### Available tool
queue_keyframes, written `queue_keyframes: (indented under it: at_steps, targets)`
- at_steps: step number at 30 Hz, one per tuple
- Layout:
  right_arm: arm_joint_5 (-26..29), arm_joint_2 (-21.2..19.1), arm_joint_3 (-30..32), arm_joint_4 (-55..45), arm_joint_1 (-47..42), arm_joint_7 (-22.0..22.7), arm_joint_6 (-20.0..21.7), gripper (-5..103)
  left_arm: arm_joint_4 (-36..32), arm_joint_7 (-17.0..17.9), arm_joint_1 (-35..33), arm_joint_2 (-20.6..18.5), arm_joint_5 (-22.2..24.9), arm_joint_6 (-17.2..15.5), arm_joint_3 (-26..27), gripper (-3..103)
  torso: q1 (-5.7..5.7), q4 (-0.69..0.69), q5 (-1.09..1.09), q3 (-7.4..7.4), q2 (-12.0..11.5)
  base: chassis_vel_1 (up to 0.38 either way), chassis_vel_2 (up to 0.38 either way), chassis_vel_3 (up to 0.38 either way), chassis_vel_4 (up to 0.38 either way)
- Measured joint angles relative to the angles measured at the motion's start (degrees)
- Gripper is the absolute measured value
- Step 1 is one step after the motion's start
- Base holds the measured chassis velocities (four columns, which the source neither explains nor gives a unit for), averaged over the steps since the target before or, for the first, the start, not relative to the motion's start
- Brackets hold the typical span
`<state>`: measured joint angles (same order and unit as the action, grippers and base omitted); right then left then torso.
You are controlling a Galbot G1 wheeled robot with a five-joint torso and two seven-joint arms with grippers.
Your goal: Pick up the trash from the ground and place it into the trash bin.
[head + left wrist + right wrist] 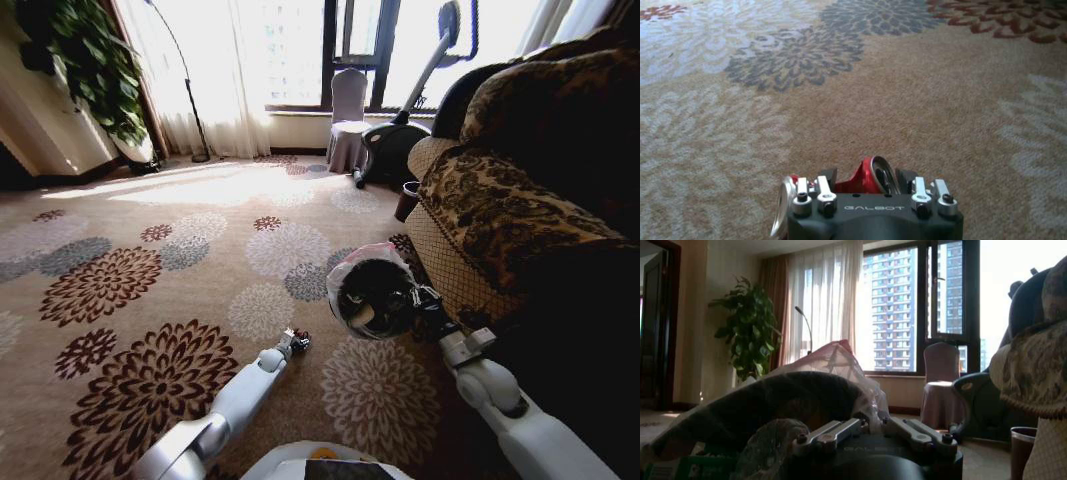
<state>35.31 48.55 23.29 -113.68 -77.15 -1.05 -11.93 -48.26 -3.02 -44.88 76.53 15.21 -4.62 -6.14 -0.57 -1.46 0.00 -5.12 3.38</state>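
L gripper [870, 192] low over floral carpet [150, 250], closing around small red-and-silver trash bit [870, 175] | R gripper [420, 300] clamped on rim of round black liner-bagged bin [370, 295], held tilted (some litter inside) | bit not yet binned.

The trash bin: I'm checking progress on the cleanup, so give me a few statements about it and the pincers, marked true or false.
1. The right pincer holds the trash bin tipped up off the carpet. True.
2. The bin has no liner. False: a whitish-pink bag covers its rim.
3. The left pincer is shut. False: it is still closing around a red piece of trash.
4. The left pincer is low over the floral carpet. True.
5. The bin sits on the sofa. False: it is beside it.
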Motion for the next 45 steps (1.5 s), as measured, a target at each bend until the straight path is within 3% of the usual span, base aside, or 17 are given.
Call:
queue_keyframes:
  at_steps: [12,20,25,28,30,31,34,37,41,43,45]
  targets:
    - [-0.06,-0.03,0.44,0.10,-0.40,0.01,0.03,0,-0.45,0.88,-1.15,0.37,-1.16,1.25,0.76,39,-0.02,-0.02,0.02,-0.02,0.00,0.000,0.000,0.000,0.000]
    - [-0.71,1.33,0.07,0.52,-0.36,0.00,0.01,0,-6.17,2.19,-6.16,0.62,1.56,4.09,4.27,19,-0.03,-0.02,-0.01,-0.04,-0.01,0.000,0.000,0.000,0.000]
    - [-0.90,1.73,-0.87,1.04,0.63,0.01,0.01,0,-12.45,4.03,-9.03,-0.09,5.01,5.03,6.57,19,-0.03,-0.02,0.00,-0.04,-0.01,0.000,0.000,0.000,0.000]
    - [-0.96,1.86,-1.78,1.89,2.05,0.00,0.01,0,-17.90,5.23,-11.36,-0.68,8.96,6.55,9.86,19,-0.03,-0.02,0.01,-0.04,-0.01,0.000,0.000,0.000,0.000]
    - [-1.44,2.09,-2.31,3.24,3.58,0.00,0.01,0,-23.92,6.15,-13.51,-1.09,14.57,9.99,12.13,19,-0.03,-0.01,-0.03,-0.04,-0.01,0.000,0.000,0.000,0.000]
    - [-1.44,2.09,-2.31,3.24,3.58,0.00,0.01,0,-23.92,6.15,-13.51,-1.09,14.57,9.99,12.13,19,-0.03,-0.01,-0.03,-0.04,-0.01,0.000,0.000,0.000,0.000]
    - [-3.57,3.51,-2.88,6.39,5.47,0.03,0.01,0,-36.30,6.57,-17.48,-1.50,22.89,15.09,15.78,19,-0.03,-0.05,0.02,-0.03,-0.01,0.000,0.000,0.000,0.000]
    - [-4.64,4.42,-2.77,7.27,4.90,0.03,0.02,0,-42.07,6.44,-18.38,-1.75,25.99,18.10,16.39,19,-0.03,-0.02,0.02,-0.03,-0.01,0.000,0.000,0.000,0.000]
    - [-5.68,5.19,-3.30,8.73,4.11,0.00,0.23,0,-53.62,3.32,-18.95,-3.08,32.90,21.85,15.92,19,-0.03,0.00,0.01,-0.02,-0.01,0.000,0.000,0.000,0.000]
    - [-5.72,5.17,-3.58,9.17,4.13,0.00,0.35,0,-56.36,2.04,-19.04,-3.52,34.97,21.91,15.46,19,-0.03,0.00,-0.01,-0.03,-0.01,0.000,0.000,0.000,0.000]
    - [-5.40,4.78,-5.73,10.55,5.51,0.04,0.70,0,-62.01,-0.37,-20.08,-4.57,40.27,20.95,14.10,19,-0.03,0.00,0.01,-0.03,-0.01,0.000,0.000,0.000,0.000]
